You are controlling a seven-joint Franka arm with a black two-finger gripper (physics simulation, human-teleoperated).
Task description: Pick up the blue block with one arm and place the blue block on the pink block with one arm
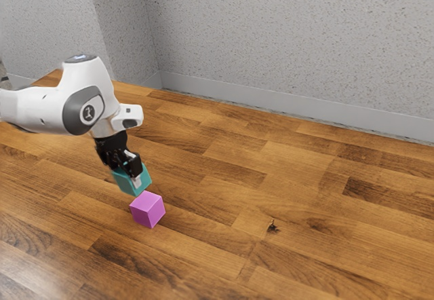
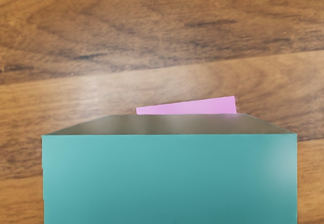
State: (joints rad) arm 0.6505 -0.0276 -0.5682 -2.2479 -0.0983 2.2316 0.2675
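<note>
Blue block, more teal than blue in these renders, is off the wooden surface and clamped between the two black fingers of the gripper, which grip it from two sides; it hangs tilted, one corner pointing down; so the pick-up part of the task looks done. Just beneath it, toward the exterior view's right, sits the pink block; whether the lowest corner touches the pink top I cannot tell, though it seems a little above it. In the wrist view the held block covers most of the pink one; one thin pink strip peeks past its far edge, so the alignment seems close but not exact. What is left, as I judge it: centre over the pink block, lower, level out, release. The white arm reaches in from the exterior view's left; a small dark speck lies well apart on the wood.
</note>
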